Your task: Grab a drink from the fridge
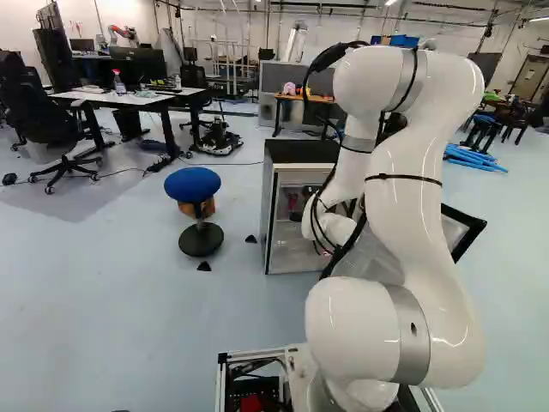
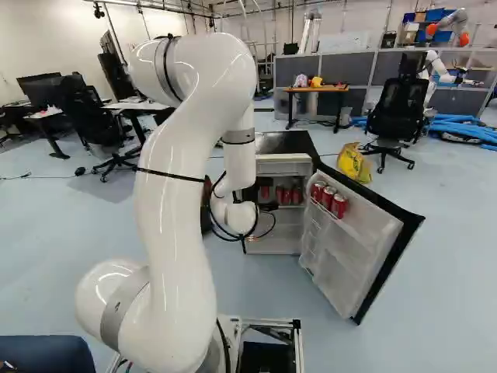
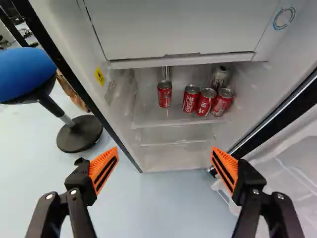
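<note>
With the black-edged white fridge door (image 2: 351, 252) already open, the orange-padded black pincer (image 3: 164, 154) stands wide open and empty, leaving the reach, grip and withdrawal of a red metal drink can (image 3: 164, 95) from behind the pale shelf's (image 3: 154, 118) front edge.

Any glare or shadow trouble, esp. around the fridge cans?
Left base view: bright highlights on the glossy arm, grey shadow on the floor by the desk. Right base view: highlights on the arm again; shelf cans look shaded, door cans brighter. Wrist view: shelf cans well lit, no glare hiding them.
</note>
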Motion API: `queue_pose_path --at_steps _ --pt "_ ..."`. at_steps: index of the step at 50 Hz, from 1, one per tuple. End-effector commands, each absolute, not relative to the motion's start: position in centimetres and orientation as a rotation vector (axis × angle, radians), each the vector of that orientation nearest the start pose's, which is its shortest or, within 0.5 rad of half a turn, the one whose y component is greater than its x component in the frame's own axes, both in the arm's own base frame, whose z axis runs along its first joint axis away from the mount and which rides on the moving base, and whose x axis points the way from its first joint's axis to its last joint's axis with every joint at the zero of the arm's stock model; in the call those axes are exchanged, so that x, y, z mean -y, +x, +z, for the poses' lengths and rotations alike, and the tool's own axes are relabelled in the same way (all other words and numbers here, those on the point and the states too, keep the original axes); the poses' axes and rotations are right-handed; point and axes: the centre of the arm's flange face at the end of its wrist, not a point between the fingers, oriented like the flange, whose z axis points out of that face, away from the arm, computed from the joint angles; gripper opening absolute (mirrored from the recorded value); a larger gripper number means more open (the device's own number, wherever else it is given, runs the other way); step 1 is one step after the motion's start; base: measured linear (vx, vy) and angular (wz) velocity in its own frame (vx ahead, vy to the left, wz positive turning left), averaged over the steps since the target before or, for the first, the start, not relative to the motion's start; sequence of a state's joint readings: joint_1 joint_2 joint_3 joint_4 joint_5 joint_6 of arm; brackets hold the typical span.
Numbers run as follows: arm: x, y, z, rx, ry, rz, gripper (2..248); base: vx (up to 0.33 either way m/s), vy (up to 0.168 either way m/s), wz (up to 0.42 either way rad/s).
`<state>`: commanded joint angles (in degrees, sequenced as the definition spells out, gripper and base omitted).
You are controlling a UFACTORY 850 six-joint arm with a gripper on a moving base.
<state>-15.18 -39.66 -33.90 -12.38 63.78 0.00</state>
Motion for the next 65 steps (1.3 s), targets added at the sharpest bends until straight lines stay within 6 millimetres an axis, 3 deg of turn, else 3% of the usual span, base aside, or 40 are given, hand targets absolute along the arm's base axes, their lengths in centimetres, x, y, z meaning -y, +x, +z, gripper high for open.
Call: queue_pose_path --at_steps 65 --pt "10.9 50.5 9.5 -0.064 -2.603 -1.756 247 0.0 0.0 0.0"
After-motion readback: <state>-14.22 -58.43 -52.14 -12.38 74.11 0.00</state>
